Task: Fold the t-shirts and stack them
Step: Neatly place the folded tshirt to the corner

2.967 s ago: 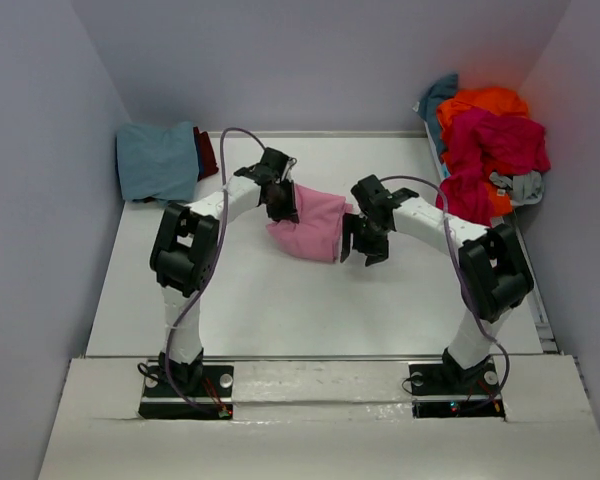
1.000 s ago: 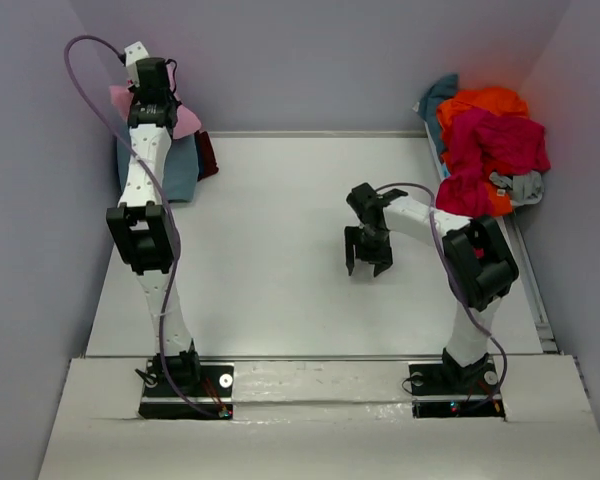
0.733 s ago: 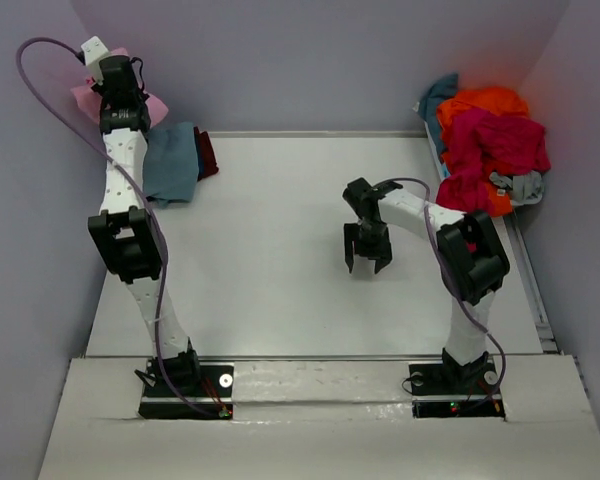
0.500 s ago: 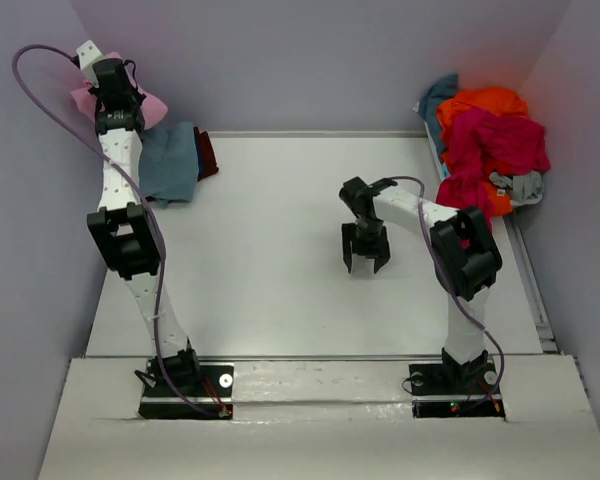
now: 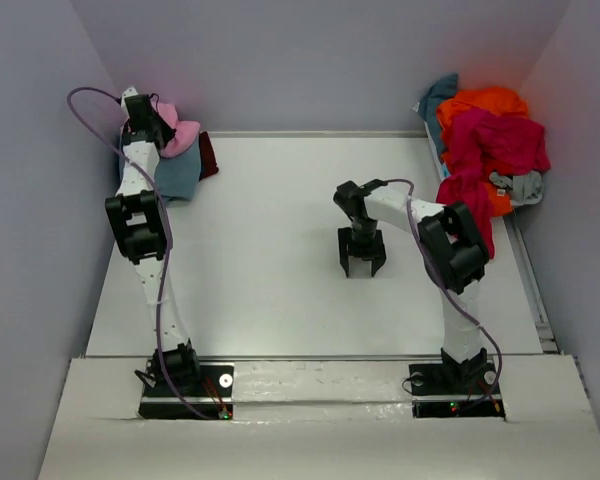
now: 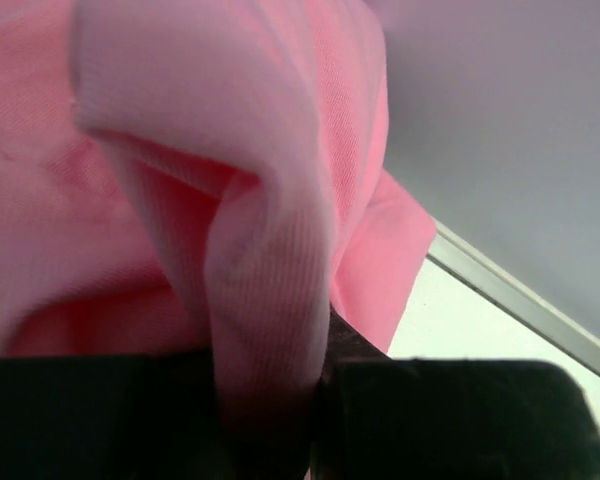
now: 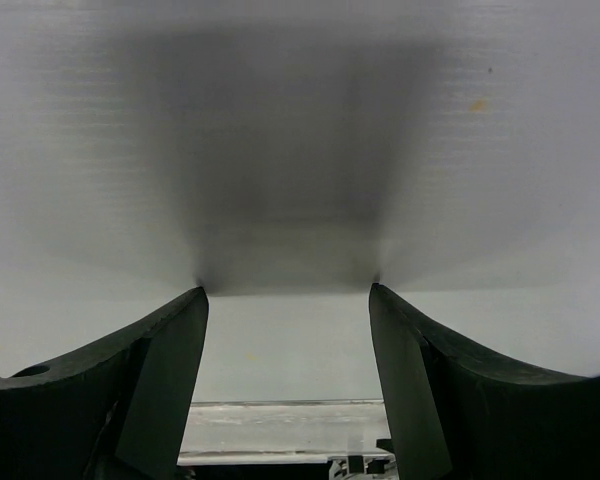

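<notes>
My left gripper (image 5: 158,128) is shut on the light pink t-shirt (image 5: 180,137) and holds it over the folded teal-blue t-shirt (image 5: 177,174) at the table's far left corner. In the left wrist view the pink t-shirt (image 6: 230,200) fills the left and middle of the frame and is pinched between the jaws. My right gripper (image 5: 361,268) is open and empty, pointing down at the bare table middle; its fingers (image 7: 160,370) frame only white tabletop. A pile of unfolded t-shirts sits at the far right: orange (image 5: 480,102), crimson-magenta (image 5: 495,145), teal (image 5: 438,95) and grey (image 5: 520,185).
A dark red folded cloth (image 5: 207,155) lies under the teal-blue one. The lavender back wall (image 5: 310,60) and side walls stand close around the white table (image 5: 280,280). A metal rail (image 5: 310,358) runs along the near edge.
The left arm carried the pink t-shirt from the table middle up to the far left corner, then came down over the teal-blue one. The right gripper stayed open and shifted slightly left.
</notes>
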You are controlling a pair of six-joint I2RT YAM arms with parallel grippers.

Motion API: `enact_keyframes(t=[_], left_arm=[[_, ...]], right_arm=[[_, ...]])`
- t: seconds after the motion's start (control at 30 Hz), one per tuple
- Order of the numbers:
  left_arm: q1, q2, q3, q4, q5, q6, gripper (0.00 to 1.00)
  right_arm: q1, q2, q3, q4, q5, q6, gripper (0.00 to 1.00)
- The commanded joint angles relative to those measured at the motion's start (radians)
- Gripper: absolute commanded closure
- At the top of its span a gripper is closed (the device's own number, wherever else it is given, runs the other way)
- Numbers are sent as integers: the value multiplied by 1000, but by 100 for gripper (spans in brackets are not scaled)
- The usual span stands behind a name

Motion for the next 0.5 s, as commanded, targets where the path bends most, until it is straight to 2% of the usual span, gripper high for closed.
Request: enact_keyframes(t=[0.0,0.1,0.17,0.27,0.4,0.47], left_arm=[[-9,-100,-84,43,55,-19,94],[-9,-187,-226,85,20,-20,94],[-18,-223,-274,73,-26,-19,86],[-18,-308,-379,99,-114,-9,84],[-28,-388,-443,100,-161,-3,81],[-28,-415,-466,97,-177,1,73]], right_arm=[[17,20,43,-24,-10,-20,29],[17,23,40,-12,-21,-25,29],[17,27,31,-1,-29,-31,29],[17,23,16,15,-35,-34,29],[17,11,-7,32,-41,-43,29],[17,5,-14,38,-43,-50,29]])
